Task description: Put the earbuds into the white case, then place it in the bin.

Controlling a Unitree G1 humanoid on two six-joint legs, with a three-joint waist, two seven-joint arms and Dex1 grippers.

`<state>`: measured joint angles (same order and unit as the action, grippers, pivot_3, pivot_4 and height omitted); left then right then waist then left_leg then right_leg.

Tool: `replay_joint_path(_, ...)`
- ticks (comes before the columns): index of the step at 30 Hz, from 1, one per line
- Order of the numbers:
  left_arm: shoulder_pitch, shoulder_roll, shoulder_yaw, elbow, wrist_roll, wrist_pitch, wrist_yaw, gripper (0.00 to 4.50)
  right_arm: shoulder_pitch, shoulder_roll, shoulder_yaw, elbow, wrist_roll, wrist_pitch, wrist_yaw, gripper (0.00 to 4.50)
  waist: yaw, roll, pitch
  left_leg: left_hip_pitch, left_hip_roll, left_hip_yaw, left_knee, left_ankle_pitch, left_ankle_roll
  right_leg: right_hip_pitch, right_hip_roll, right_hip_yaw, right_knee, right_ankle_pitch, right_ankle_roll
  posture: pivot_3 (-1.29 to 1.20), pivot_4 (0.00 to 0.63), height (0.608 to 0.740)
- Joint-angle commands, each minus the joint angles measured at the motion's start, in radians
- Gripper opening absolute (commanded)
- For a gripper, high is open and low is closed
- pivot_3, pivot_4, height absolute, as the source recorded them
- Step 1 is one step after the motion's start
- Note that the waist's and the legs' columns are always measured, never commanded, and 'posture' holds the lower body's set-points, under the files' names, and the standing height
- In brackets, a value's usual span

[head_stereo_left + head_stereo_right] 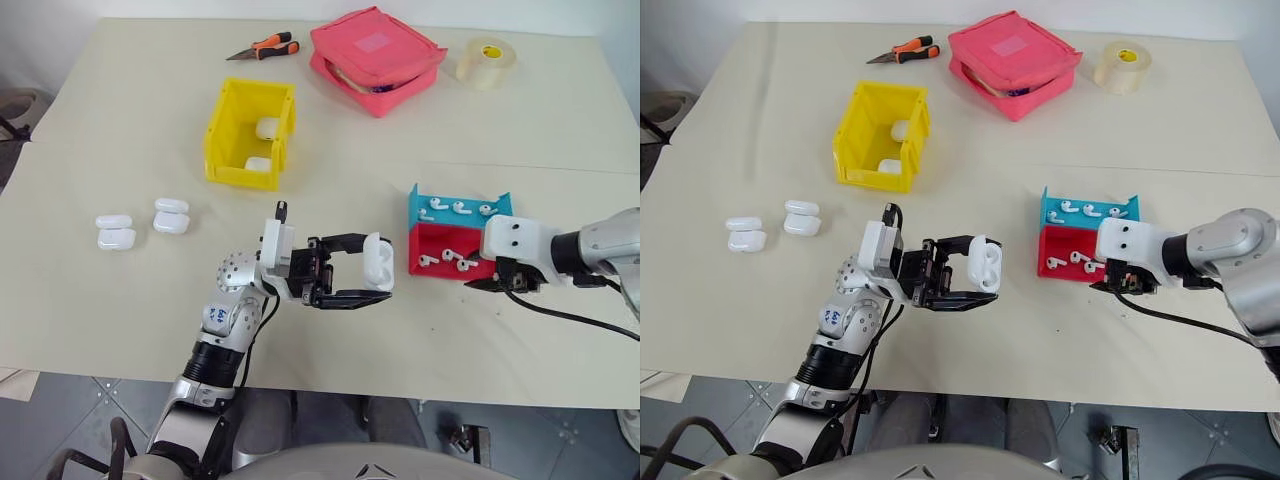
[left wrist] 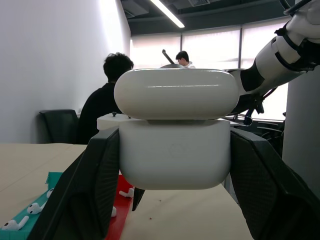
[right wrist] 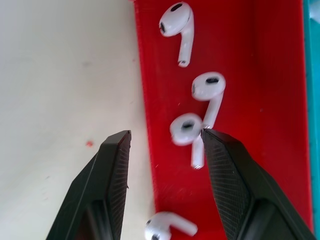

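Glossy white rounded earbud case (image 1: 378, 262) sits clamped in the left tool (image 1: 362, 268), lid up and open, held above the beige desk (image 1: 120, 140) near its front edge. In the left wrist view both black fingers (image 2: 95, 185) press the case's sides.

Right tool (image 3: 165, 137) hangs over the near edge of the shallow red plastic tray (image 1: 432, 246), jaws parted, nothing between them. One finger is over bare desk, the other over the red floor, next to a tiny white stemmed earbud (image 3: 189, 132). More earbuds lie loose in the red tray, and others in the shallow blue tray (image 1: 458, 204) touching it on the far side.

Bright yellow rectangular plastic bin (image 1: 250, 132) stands further back, left of the trays, with two white cases inside. Two identical white cases (image 1: 142, 224) lie on the desk's left. At the far edge: orange-handled pliers (image 1: 264, 48), pink zip pouch (image 1: 376, 58), tape roll (image 1: 486, 62).
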<state>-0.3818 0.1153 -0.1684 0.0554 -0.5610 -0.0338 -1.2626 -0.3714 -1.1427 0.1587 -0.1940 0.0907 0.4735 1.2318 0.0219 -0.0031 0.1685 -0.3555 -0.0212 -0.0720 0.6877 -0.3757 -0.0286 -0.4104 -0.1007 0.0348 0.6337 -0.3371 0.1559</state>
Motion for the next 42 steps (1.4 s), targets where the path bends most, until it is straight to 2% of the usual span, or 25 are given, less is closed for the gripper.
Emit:
replay_joint_path(1,0.004,-0.004,-0.001,-0.033,-0.007,-0.008,0.003,2.81,-0.026,0.004,0.009,0.007,-0.026,-0.019,0.002,2.35,0.000,0.000,0.000,0.000,0.000,0.000,0.000,0.000,0.000,0.000,0.000,0.000,0.000,0.000,0.000,0.00,0.150,0.740)
replay_joint_path(14,0.008,-0.005,0.003,-0.039,-0.003,-0.014,0.022,2.81,-0.085,0.036,0.058,0.081,-0.079,-0.072,0.028,2.35,-0.001,0.000,0.000,0.000,0.000,0.000,0.000,0.000,0.000,0.000,0.000,0.000,0.000,0.000,0.000,0.00,0.150,0.740)
replay_joint_path(17,0.009,-0.003,0.003,-0.040,-0.003,-0.014,0.024,2.81,-0.087,0.042,0.060,0.086,-0.083,-0.070,0.028,1.80,-0.001,0.000,0.000,0.000,0.000,0.000,0.000,0.000,0.000,0.000,0.000,0.000,0.000,0.000,0.000,0.00,0.150,0.740)
replay_joint_path(20,0.008,-0.002,0.003,-0.039,-0.003,-0.015,0.026,2.81,-0.087,0.049,0.060,0.087,-0.086,-0.067,0.027,0.82,-0.001,0.000,0.000,0.000,0.000,0.000,0.000,0.000,0.000,0.000,0.000,0.000,0.000,0.000,0.000,0.00,0.150,0.740)
replay_joint_path(26,0.005,-0.001,0.004,-0.037,-0.003,-0.017,0.027,2.81,-0.087,0.057,0.060,0.087,-0.087,-0.061,0.026,0.82,-0.001,0.000,0.000,0.000,0.000,0.000,0.000,0.000,0.000,0.000,0.000,0.000,0.001,0.000,0.000,0.00,0.150,0.740)
replay_joint_path(29,0.004,0.000,0.004,-0.038,-0.003,-0.016,0.028,2.81,-0.086,0.057,0.059,0.086,-0.086,-0.060,0.028,0.56,-0.001,0.000,0.000,0.000,0.000,0.000,0.000,0.000,0.000,0.000,0.000,0.000,0.001,0.000,0.000,0.00,0.150,0.740)
replay_joint_path(34,0.005,0.001,0.004,-0.038,-0.003,-0.016,0.026,2.81,-0.081,0.064,0.048,0.080,-0.076,-0.048,0.018,0.56,-0.001,0.000,0.000,0.000,0.000,0.000,0.000,0.000,0.000,0.000,0.000,0.000,0.001,0.000,0.000,0.00,0.150,0.740)
replay_joint_path(36,0.002,0.000,0.002,-0.033,-0.002,-0.018,0.024,2.81,-0.068,0.062,0.012,0.058,-0.043,-0.043,0.016,0.56,-0.001,0.000,0.000,0.000,0.000,0.000,0.001,0.000,0.000,0.000,0.000,0.000,0.001,0.000,0.000,0.00,0.150,0.740)
replay_joint_path(42,-0.026,-0.004,0.013,0.000,-0.031,0.002,-0.008,2.81,0.053,0.116,-0.243,-0.068,0.152,-0.062,-0.030,0.56,0.001,0.000,0.000,-0.001,0.000,0.000,0.001,0.000,0.000,0.000,0.000,0.000,0.001,0.000,0.000,0.00,0.150,0.740)
